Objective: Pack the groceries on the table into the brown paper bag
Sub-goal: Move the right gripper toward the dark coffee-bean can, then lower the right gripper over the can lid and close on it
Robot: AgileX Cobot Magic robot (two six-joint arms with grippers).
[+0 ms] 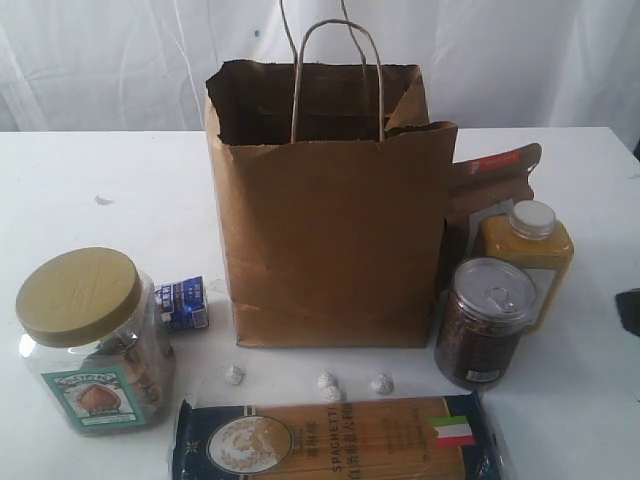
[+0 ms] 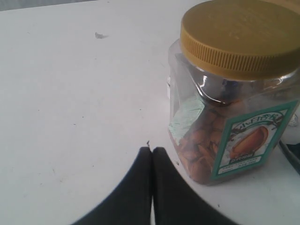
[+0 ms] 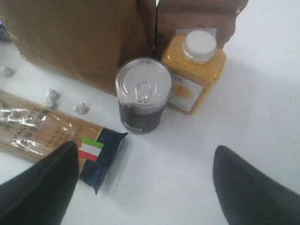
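left claw (image 2: 151, 150) matte black, smooth curved tapering fingers (image 2: 129, 192), right claw (image 3: 145, 149) equally black

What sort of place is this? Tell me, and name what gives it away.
Probably a staged lab test bench, not a shop or kitchen: a plain white table, a white cloth backdrop, and groceries such as a nut jar set around a brown paper bag.

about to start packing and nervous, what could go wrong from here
The dark round pull-tab jar stands right beside the yellow white-capped plastic bottle and the tall brown paper bag; the open right pincer may knock one over closing on it. The bag's ragged rim folds inward at one corner, so items could snag. The tiny foil balls may roll if nudged.
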